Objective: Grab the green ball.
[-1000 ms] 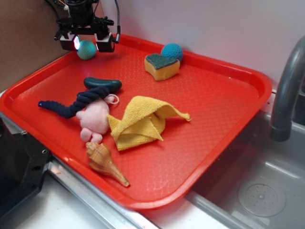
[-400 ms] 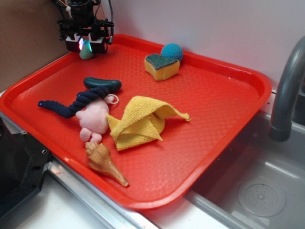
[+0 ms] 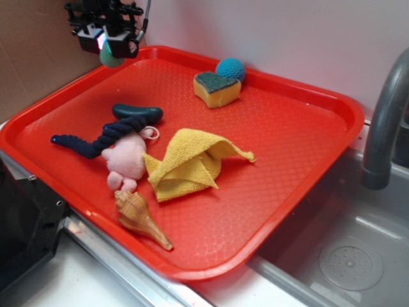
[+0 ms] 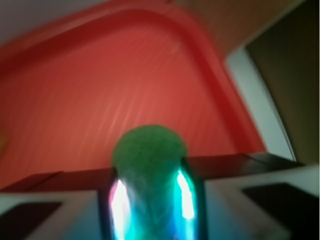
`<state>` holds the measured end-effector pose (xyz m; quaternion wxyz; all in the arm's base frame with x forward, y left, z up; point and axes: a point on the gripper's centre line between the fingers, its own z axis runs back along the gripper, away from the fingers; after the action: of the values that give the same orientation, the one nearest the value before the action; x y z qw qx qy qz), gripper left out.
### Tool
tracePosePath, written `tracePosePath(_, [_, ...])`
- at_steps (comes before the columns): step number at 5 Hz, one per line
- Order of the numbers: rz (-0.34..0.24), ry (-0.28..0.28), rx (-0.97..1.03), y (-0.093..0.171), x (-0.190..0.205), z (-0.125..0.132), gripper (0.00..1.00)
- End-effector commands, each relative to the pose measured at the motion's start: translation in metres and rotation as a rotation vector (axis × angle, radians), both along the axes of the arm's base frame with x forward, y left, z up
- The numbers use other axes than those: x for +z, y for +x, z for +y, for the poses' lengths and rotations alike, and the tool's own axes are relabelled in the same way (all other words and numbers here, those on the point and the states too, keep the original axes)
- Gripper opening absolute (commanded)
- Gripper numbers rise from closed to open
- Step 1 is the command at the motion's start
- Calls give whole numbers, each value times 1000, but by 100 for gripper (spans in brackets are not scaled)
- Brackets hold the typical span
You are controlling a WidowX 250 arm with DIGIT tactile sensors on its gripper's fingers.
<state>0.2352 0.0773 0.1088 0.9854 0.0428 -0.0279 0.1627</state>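
Clamped between the black gripper's [image 3: 108,43] lit fingers: small mint-green crocheted yarn ball [image 4: 148,150], held clear above red plastic tray's [image 3: 307,96] far-left corner.

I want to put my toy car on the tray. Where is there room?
The right half of the tray is bare, from the yellow cloth to the rim by the sink. The left middle is crowded: rope, pink toy, shell.
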Motion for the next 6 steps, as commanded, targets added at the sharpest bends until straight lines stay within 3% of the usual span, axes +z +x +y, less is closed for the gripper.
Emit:
tracePosePath(1, [-14,-56,-438,-57,46,-41,0])
tracePosePath(2, [-124,-56,-507,-82,60,-31,0])
tracePosePath(3, [-137,-33,-489,-81,65,-29,0])
tracePosePath(4, [-115,-109,-462,-58,80,-20,0])
tracePosePath(5, [-64,-182,-536,-43,90,-29,0])
tracePosePath(6, [-46,-211,-560,-46,109,-42,0])
